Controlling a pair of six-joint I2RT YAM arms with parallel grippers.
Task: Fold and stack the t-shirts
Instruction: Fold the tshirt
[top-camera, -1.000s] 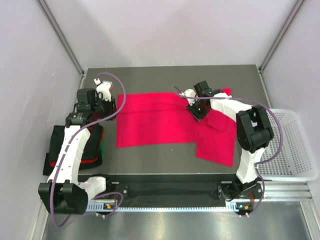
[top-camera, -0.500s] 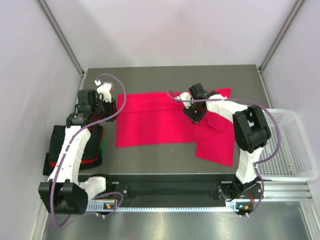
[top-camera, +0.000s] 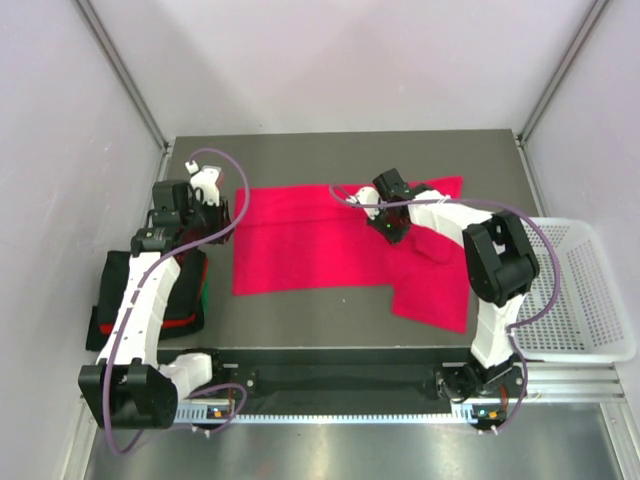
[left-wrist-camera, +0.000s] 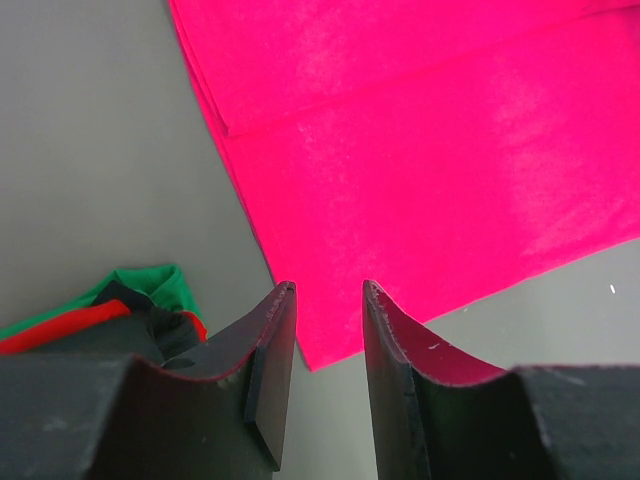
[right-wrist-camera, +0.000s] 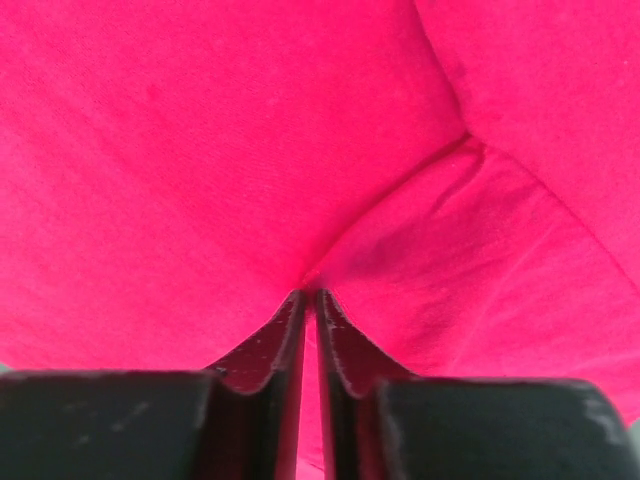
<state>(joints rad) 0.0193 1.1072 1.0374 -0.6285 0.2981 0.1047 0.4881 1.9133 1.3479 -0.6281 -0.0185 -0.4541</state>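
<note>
A bright magenta-red t-shirt (top-camera: 310, 240) lies spread flat across the middle of the table, one sleeve (top-camera: 432, 295) reaching toward the near right. My right gripper (top-camera: 389, 235) is down on its right half. In the right wrist view the gripper (right-wrist-camera: 308, 295) is shut on a small pinched ridge of the t-shirt (right-wrist-camera: 200, 150). My left gripper (top-camera: 228, 213) hovers at the shirt's left edge. Its jaws (left-wrist-camera: 328, 290) are open with nothing between them, above the shirt's left edge. A pile of folded black, red and green t-shirts (top-camera: 190, 295) sits at the left, partly under the left arm.
A white plastic mesh basket (top-camera: 585, 300) hangs off the table's right edge. The green and red edges of the pile (left-wrist-camera: 130, 290) show beside my left finger. Grey walls close in the table on three sides.
My right gripper slid a little to the left over the shirt and closed its jaws on a fold of cloth. The left arm has barely moved.
</note>
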